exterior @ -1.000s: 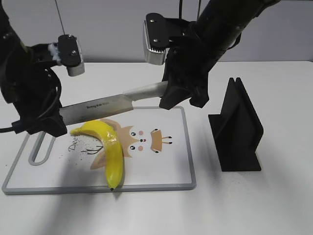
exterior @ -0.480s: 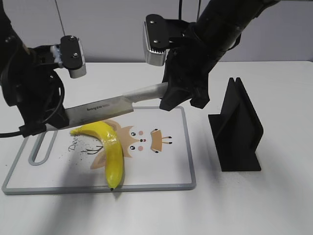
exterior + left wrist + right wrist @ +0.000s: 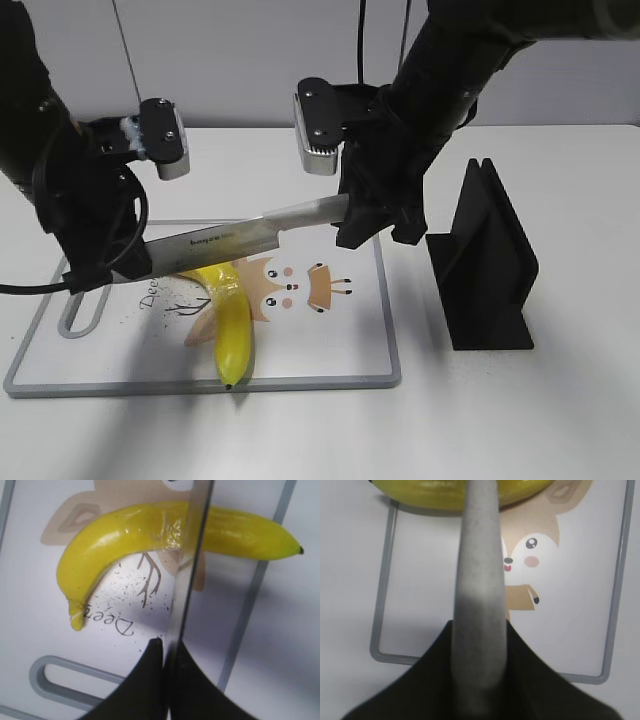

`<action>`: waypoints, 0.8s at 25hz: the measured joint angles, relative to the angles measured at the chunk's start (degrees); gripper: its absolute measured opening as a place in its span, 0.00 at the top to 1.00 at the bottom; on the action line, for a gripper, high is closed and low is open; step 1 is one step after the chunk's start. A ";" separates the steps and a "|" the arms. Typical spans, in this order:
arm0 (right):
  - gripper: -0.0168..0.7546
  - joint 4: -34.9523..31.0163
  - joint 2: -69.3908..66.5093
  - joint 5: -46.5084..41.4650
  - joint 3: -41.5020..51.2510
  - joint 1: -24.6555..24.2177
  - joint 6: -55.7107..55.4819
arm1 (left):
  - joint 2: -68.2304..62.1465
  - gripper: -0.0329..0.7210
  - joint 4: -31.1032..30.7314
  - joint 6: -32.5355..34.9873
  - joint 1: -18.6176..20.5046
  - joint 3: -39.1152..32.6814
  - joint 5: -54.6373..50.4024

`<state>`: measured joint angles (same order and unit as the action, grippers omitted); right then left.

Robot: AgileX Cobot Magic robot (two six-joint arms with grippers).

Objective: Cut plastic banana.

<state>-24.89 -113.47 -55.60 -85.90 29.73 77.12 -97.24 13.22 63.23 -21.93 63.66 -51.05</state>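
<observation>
The yellow plastic banana point(image 3: 230, 325) lies on the white cutting board point(image 3: 340, 340), dark tip toward the front edge. A knife point(image 3: 240, 235) is held level across the banana's upper half. My right gripper point(image 3: 352, 215) is shut on the knife's grey handle point(image 3: 480, 570). My left gripper point(image 3: 118, 265) is shut on the far end of the blade point(image 3: 192, 565). In the left wrist view the blade crosses the middle of the banana point(image 3: 120, 535), with the jaws point(image 3: 167, 652) pinching it. I cannot tell whether the blade touches the banana. The right wrist view shows the banana point(image 3: 430, 492) beyond the handle.
A black knife stand point(image 3: 490, 270) is on the table right of the board. The board has a grey rim, a handle slot point(image 3: 85, 305) at its left end and a cartoon deer print point(image 3: 290, 285). Small dark specks lie near the print.
Both arms have lowered the knife and shifted it slightly right. The blade now overlaps the banana's upper end, where before it hung above it.
</observation>
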 joint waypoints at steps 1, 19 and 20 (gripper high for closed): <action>0.73 1.15 -0.37 0.80 0.00 0.00 -0.14 | -0.41 0.96 0.13 0.00 -0.06 0.00 0.70; 0.73 5.65 -10.66 3.23 -0.72 -0.17 -1.95 | -10.85 0.96 3.22 0.65 0.00 1.12 3.61; 0.73 5.59 -10.66 3.23 -0.72 -0.17 -1.95 | -10.85 0.96 3.27 0.65 0.05 1.12 3.61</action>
<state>-19.29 -124.13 -52.37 -86.62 29.57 75.17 -108.09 16.49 63.88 -21.88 64.78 -47.44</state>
